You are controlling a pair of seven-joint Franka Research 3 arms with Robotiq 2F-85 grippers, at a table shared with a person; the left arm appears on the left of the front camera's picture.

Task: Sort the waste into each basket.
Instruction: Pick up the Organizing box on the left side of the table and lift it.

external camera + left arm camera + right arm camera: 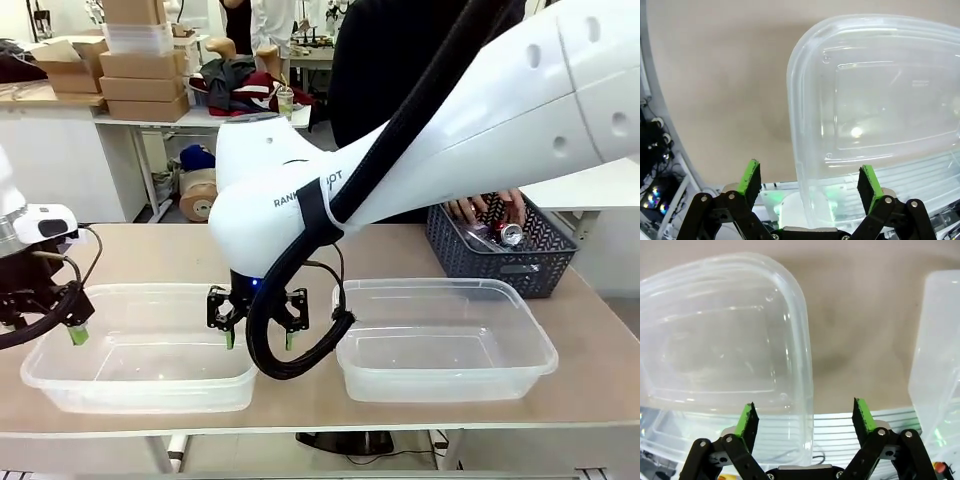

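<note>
Right claw (805, 407) downward, wide astride tub (807, 365) rim; left claw (810, 170) wide, seemingly likewise.

1. The glossy white, rounded right arm (520, 90) carries grey lettering (305, 190) and small round recesses (535, 55).
2. A black ribbed cable hose (410, 120) runs along it.
3. The black linkage right gripper (805, 407) and left gripper (810, 167) have green pads (747, 421) and silver pivot screws (881, 432).
</note>
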